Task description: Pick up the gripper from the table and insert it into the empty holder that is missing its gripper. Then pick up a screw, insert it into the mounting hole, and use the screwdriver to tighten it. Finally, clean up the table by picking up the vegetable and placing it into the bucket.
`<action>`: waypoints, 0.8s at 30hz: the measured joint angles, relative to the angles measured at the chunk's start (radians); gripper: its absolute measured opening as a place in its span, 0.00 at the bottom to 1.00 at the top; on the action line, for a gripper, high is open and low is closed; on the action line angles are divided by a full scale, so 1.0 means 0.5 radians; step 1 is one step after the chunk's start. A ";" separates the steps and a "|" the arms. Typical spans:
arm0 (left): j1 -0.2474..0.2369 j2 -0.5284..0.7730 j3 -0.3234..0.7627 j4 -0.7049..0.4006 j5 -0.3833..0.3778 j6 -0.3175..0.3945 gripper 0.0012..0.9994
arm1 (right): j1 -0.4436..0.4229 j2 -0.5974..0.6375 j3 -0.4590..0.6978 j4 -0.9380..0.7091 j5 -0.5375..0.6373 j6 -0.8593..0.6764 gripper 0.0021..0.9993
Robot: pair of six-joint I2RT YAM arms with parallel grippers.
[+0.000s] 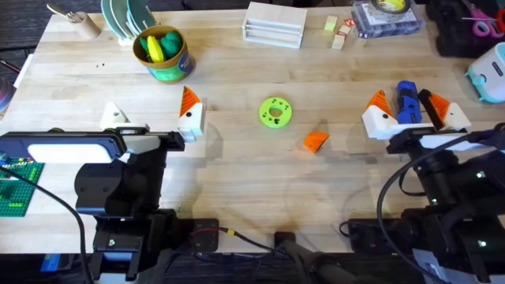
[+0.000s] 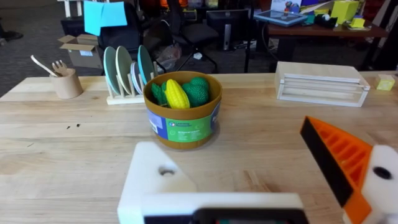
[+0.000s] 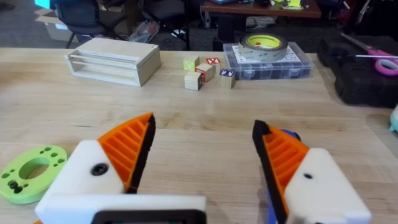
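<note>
On the pale wood-grain table [image 1: 237,170], the round bucket [image 1: 162,54] stands at the far left, green printed wall under a brown rim. A ridged yellow vegetable [image 2: 176,93] lies inside it among bumpy green pieces.

Nearer the bases, the left gripper [image 1: 154,122] is spread wide and holds nothing. One finger is a bare white angular holder [image 1: 115,115] with a round screw hole; the other carries a ribbed orange pad.

At mid-table sits a flat lime-green disc [image 1: 275,112] pierced with small holes. Just right of it lies the loose orange wedge-shaped gripper [image 1: 316,141], apart from both arms.

The right gripper [image 1: 414,112] is parted too, both white fingers bearing ribbed orange pads. The smooth blue screwdriver [image 1: 407,103] lies between them; whether they touch it I cannot tell.
</note>
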 joint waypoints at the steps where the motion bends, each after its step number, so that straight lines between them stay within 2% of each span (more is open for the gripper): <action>1: 0.000 0.000 0.000 0.000 0.000 0.000 1.00 | 0.000 0.000 0.000 0.000 0.000 0.000 0.99; 17: 0.000 0.000 0.003 -0.026 -0.008 0.002 0.99 | 0.000 0.000 0.013 -0.036 0.001 0.039 0.99; 20: 0.000 0.004 0.062 -0.218 -0.030 0.006 0.99 | 0.000 0.017 0.091 -0.200 -0.001 0.090 0.99; 24: 0.000 0.137 0.347 -0.519 -0.124 0.011 0.99 | 0.000 0.158 0.306 -0.525 -0.001 0.114 0.99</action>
